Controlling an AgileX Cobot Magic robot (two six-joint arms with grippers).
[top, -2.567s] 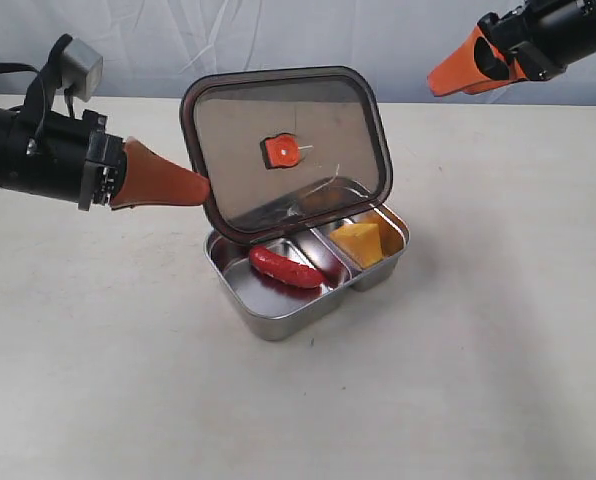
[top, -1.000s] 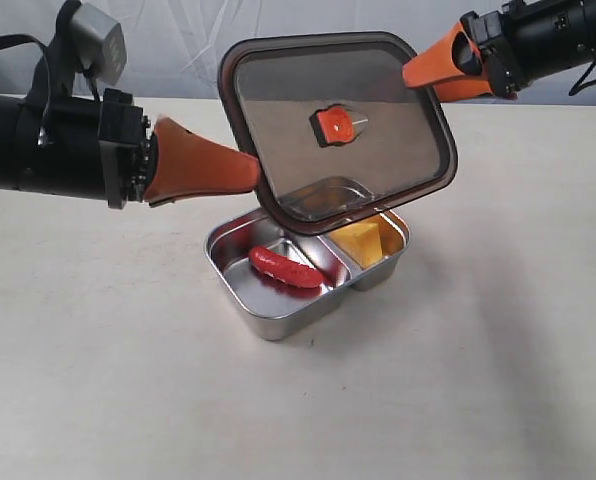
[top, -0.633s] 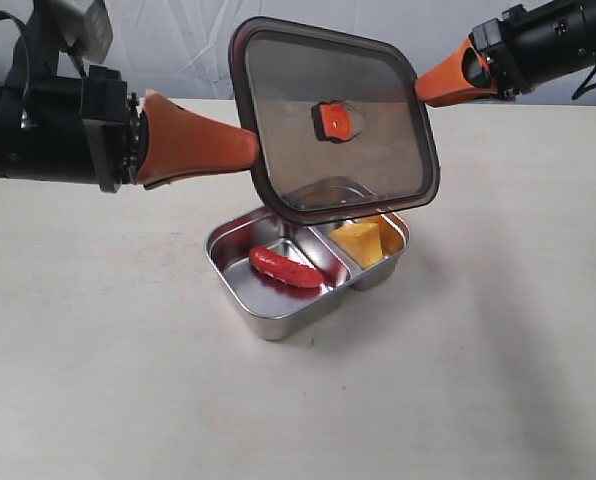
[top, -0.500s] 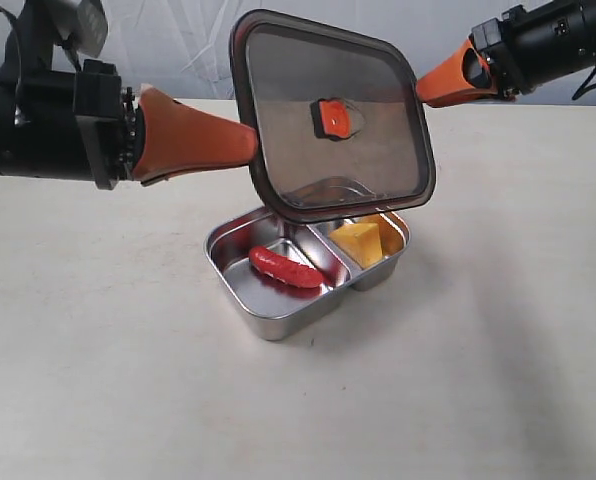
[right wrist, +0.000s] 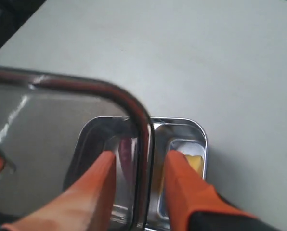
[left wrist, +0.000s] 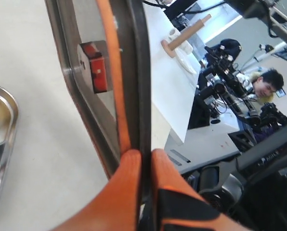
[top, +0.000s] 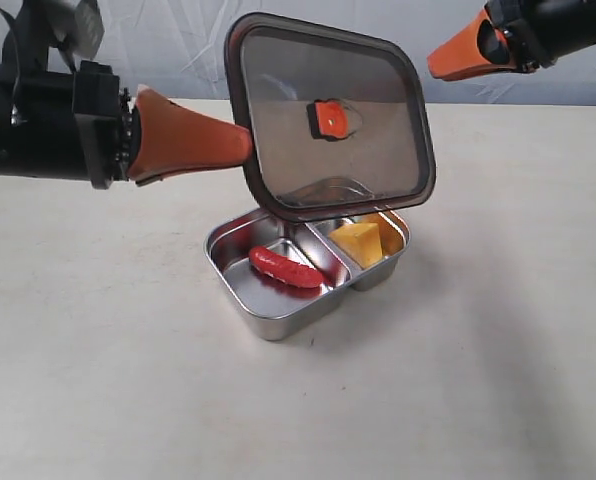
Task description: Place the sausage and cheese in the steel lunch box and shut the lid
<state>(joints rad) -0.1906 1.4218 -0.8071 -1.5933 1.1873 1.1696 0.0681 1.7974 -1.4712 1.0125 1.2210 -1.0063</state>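
1. the left gripper (left wrist: 146, 155) is clenched on the lid (top: 328, 125); its two orange fingers pinch the lid's left rim from both sides.
2. the lid is up in the air and tilted, with its dark translucent panel facing the exterior camera. in that view its lower edge overlaps the back of the steel lunch box (top: 278, 322).
3. the small orange valve (top: 326, 118) sits at the centre of the lid's panel.
4. the right gripper (right wrist: 139, 155) has its fingers parted and grasps nothing. in the exterior view it is up beside the lid's upper right corner, near it but apart.
5. in the right wrist view the lid's rim runs through the gap between the right fingers, with space on either side of it.
6. the lunch box is uncovered and rests on the pale table (top: 128, 380), below both arms.
7. the sausage (top: 286, 267) lies slantwise on the floor of the box's left compartment.
8. the cheese (top: 358, 242) sits in the right compartment, across the divider from the sausage.
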